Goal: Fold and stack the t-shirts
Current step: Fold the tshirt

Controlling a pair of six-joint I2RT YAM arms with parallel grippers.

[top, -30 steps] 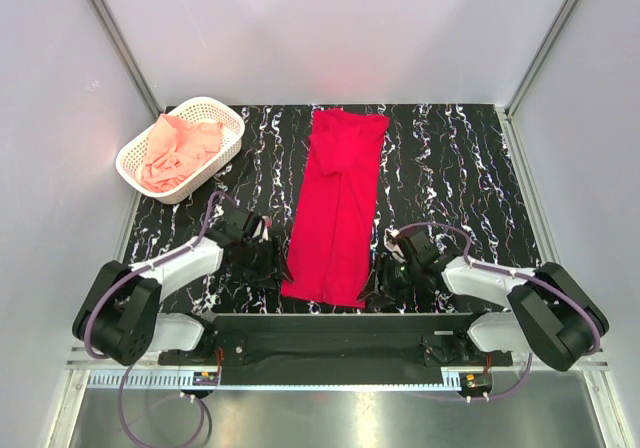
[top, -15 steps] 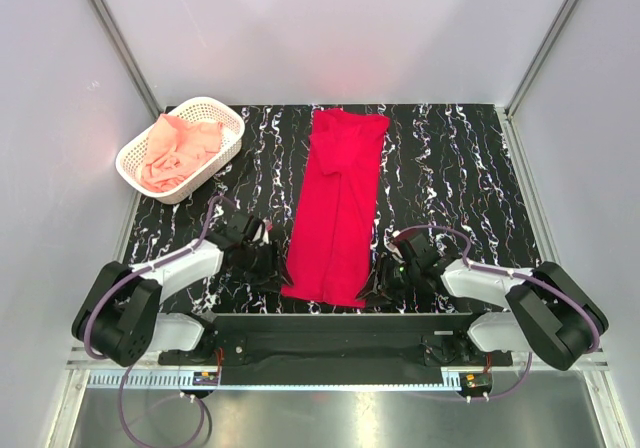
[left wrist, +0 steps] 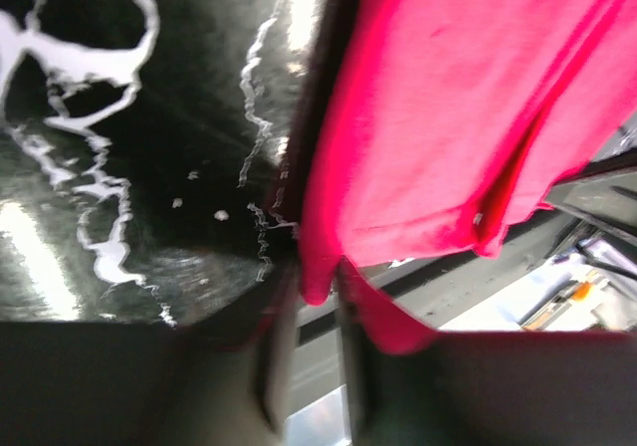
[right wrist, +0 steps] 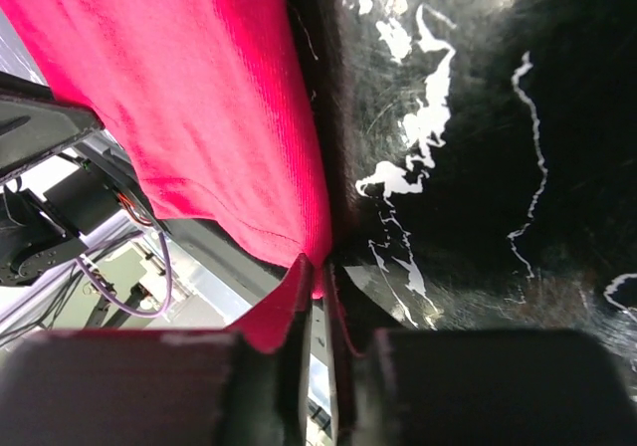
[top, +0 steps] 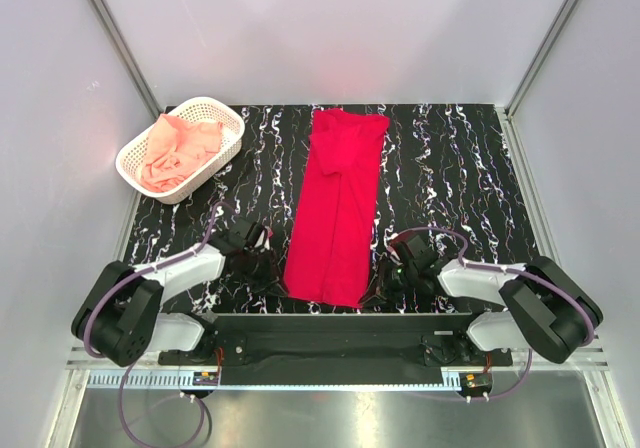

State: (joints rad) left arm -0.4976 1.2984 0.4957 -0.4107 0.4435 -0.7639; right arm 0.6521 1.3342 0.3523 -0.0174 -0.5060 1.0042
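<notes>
Two near hem corners of the red shirt (top: 335,208) are pinched: the left jaws and the right jaws are each closed on one (the wrist views show cloth tucked between them). Its folded length runs away from both across the table (top: 450,168). We judge it soft, light and limp, so corners suit best. The pink shirt (top: 178,150) lies well beyond the left jaws, in the basket (top: 212,168).

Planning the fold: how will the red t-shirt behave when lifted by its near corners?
Probably floppy: the red t-shirt lies flat with soft creases, so its middle should sag. Likely light, since the right end effector pinches thin hem.
</notes>
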